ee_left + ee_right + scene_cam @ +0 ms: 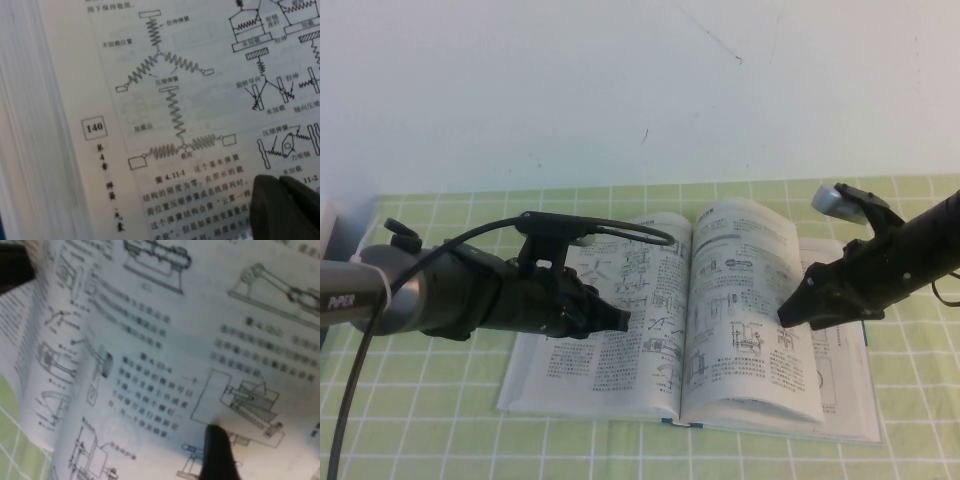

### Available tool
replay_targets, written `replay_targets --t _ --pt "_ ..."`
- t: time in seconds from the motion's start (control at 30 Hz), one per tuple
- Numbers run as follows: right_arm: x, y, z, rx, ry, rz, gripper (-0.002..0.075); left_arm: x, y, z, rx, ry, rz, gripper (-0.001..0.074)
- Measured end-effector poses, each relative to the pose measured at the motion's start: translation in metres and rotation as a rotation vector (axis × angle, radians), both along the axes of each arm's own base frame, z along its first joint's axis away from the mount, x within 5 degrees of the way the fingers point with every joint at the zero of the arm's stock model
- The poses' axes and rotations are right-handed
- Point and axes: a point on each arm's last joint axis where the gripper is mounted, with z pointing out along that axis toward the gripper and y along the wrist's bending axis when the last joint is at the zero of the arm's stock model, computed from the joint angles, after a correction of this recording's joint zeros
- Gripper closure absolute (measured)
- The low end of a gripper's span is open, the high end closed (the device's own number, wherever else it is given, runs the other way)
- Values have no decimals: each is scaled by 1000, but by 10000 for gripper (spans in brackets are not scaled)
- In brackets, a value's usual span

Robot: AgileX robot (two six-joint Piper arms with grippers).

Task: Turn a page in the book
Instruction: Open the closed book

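The book [582,385] lies open on the green checked cloth, bottom edge toward me. My left gripper [622,320] is shut, its tips resting on the left-hand side near page 140; in the left wrist view the gripper [282,184] shows both tips together on the printed paper [165,75]. On the right side, the page [745,300] bows up off the stack. My right gripper [787,316] is at its outer edge. In the right wrist view one finger [216,455] lies on the page [200,340]; the other is hidden behind the paper.
The green checked cloth [420,430] covers the table around the book, with a white wall behind. A pale box edge [328,240] stands at the far left. The left arm's dark tip [15,267] shows in the right wrist view.
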Motion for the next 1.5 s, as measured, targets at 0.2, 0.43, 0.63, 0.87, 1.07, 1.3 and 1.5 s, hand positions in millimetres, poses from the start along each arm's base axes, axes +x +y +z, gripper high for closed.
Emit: replay_targets --t 0.2,0.43,0.63,0.87,1.07,1.3,1.5 --pt "2 6 5 88 -26 -2 298 -1 -1 0 -6 5 -7 737" --pt "0 14 13 207 -34 39 298 -4 -3 13 -36 -13 -36 737" --pt "1 17 18 272 -49 26 298 -10 -1 57 -52 -140 -62 737" --pt "11 22 39 338 -79 64 298 -19 0 78 -34 -204 -133 737" --pt "18 23 52 356 -90 59 300 -31 -3 63 10 -170 -174 737" --pt "18 24 52 355 -71 50 300 -54 -20 46 63 -142 -260 737" --pt "15 27 53 362 -55 72 301 -78 -40 57 118 -241 -310 737"
